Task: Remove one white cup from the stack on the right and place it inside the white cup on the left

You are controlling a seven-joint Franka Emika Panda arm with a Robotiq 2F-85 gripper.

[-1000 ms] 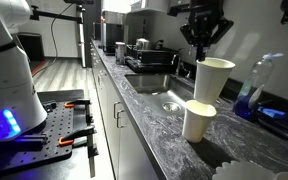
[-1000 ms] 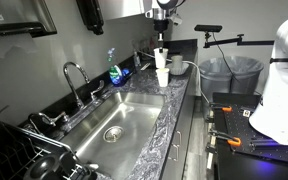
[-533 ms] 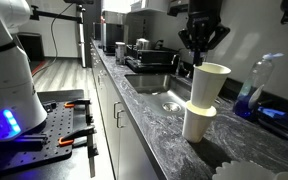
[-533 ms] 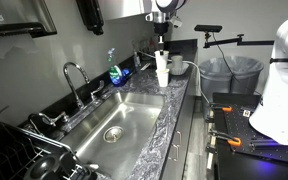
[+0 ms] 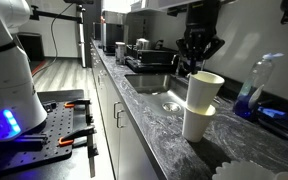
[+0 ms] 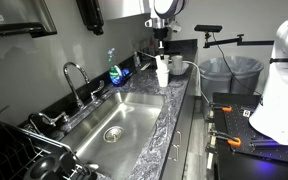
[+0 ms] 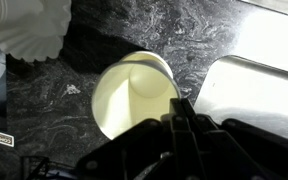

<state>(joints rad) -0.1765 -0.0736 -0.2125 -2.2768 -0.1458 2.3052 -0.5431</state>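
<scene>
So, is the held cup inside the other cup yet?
Partly in: the upper cup has its base inside the lower cup, most of it above the rim; the gripper grips it.

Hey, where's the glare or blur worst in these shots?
Wrist view: the steel sink is blown out, and the gripper pinching the white cup is a dark close-up blur. In an exterior view, the bottle looks soft and a blue glow spills off the robot base.

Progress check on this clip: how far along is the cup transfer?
Done: the carried cup is off the stack. In hand: the tool grips its rim, with its base partly nested in the lower cup and sitting tilted. Left: seat it fully, release, retract.
</scene>
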